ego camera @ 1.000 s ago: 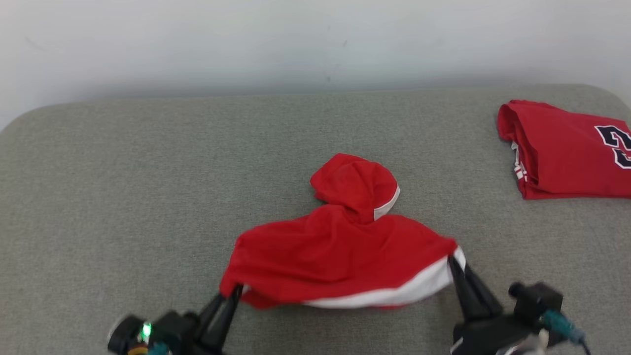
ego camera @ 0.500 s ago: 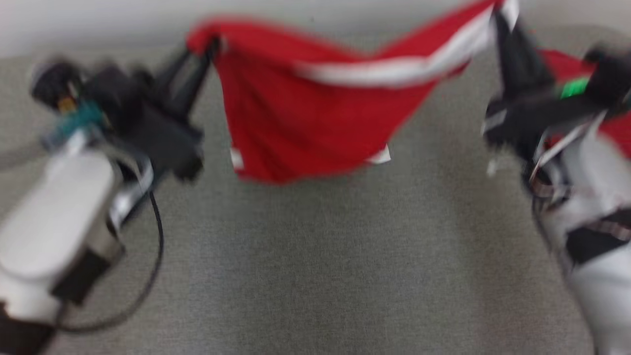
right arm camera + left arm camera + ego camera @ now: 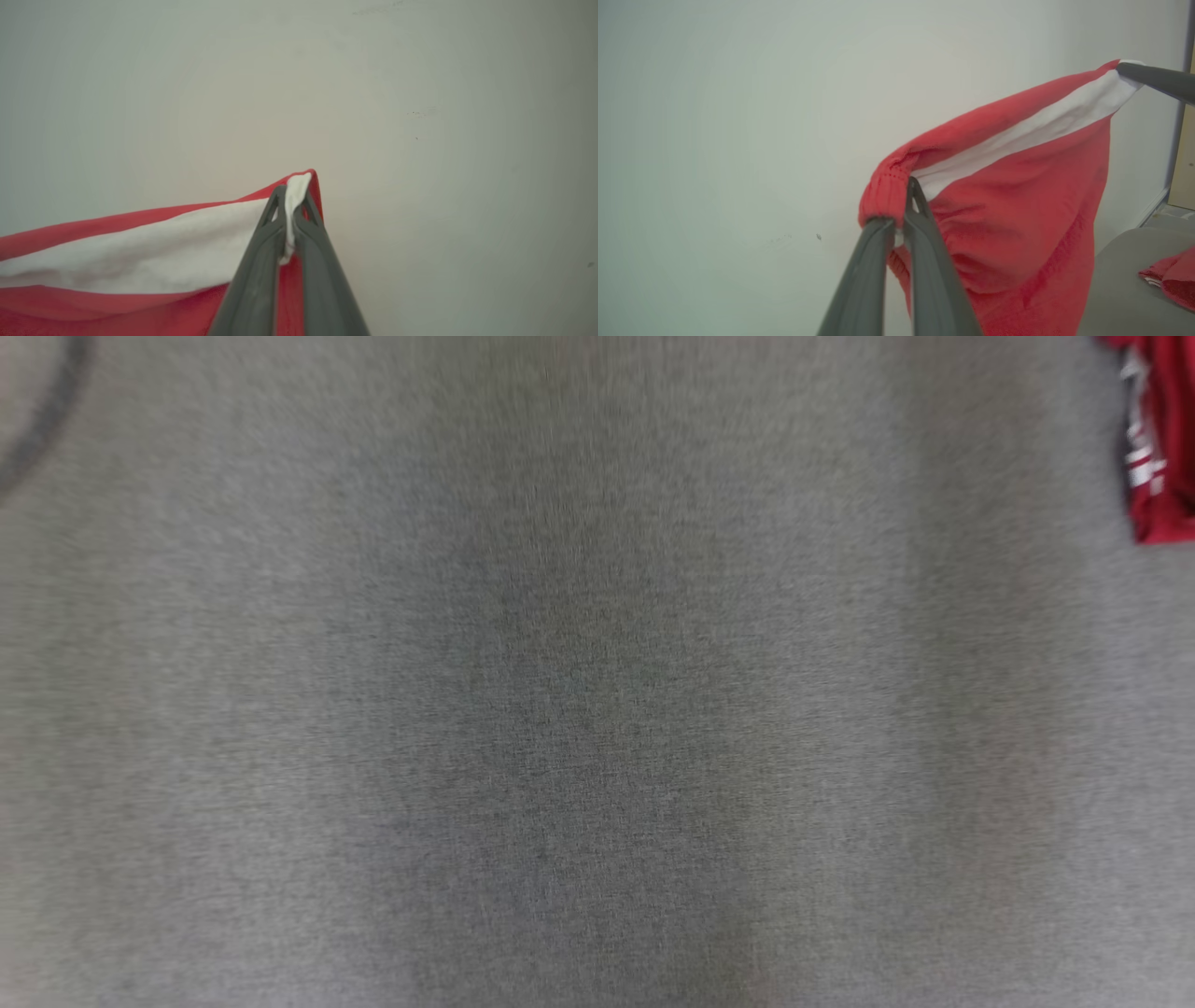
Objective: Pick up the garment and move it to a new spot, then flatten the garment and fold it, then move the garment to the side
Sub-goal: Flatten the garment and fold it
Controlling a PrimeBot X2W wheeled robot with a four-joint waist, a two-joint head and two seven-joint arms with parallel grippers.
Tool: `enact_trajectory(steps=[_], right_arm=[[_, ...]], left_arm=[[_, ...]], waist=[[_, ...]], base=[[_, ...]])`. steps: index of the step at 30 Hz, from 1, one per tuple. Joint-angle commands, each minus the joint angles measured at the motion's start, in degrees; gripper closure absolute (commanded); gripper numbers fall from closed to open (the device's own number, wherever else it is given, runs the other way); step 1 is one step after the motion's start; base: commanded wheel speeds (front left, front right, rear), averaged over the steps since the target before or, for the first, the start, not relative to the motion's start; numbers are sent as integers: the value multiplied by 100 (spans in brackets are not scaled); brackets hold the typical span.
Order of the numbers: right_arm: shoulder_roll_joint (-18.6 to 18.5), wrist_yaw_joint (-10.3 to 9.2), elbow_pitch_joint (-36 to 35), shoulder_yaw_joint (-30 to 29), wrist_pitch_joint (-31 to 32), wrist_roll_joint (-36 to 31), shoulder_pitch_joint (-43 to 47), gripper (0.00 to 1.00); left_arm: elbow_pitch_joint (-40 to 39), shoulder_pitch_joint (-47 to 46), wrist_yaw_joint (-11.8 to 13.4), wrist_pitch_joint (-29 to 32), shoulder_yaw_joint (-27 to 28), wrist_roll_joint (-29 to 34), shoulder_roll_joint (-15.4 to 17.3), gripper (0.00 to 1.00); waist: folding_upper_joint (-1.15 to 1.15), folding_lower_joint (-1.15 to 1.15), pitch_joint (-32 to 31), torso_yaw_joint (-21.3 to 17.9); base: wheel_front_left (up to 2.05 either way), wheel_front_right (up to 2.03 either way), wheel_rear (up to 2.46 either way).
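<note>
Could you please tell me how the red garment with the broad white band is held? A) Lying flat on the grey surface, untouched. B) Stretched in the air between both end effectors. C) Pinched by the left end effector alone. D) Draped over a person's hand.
B: the left end effector pinches one corner of the red garment and the right end effector the white-striped corner, cloth hanging between.

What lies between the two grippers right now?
The red garment, its white band running from the left gripper to the right gripper, in the left wrist view.
</note>
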Motion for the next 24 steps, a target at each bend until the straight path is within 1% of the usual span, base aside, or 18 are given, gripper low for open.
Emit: enact_trajectory(steps=[1,6,13,16,19,24], right_arm=[[30,-12,155,-54,-15,-56,-233,100],[105,-12,712,-121,-126,-262,-1053,100],[154,-12,1186,7,-250,-439,-1551,100],[131,-12,1365,71,-299,-458,-1640,100],[126,-12,1433,110,-340,-460,-1651,100],[153,-12,1603,214,-460,-326,-1513,100]], left_arm=[[112,-280,16,7,-92,-57,-17,100],[557,-1112,16,-77,-359,-348,-130,100],[1051,-1696,15,-205,-787,-680,-230,100],[1143,-1756,15,-298,-966,-890,-302,100],[1191,-1771,16,-377,-1083,-969,-302,100],[1246,-1565,15,-648,-1353,-1255,-316,100]], waist=[[-2,-3,528,-50],[-2,-3,669,-65],[-2,-3,807,-127],[-2,-3,891,-109],[-2,-3,939,-93],[-2,-3,986,-65]], base=[[0,0,0],[0,0,0],[0,0,0],[0,0,0],[0,0,0],[0,0,0]])
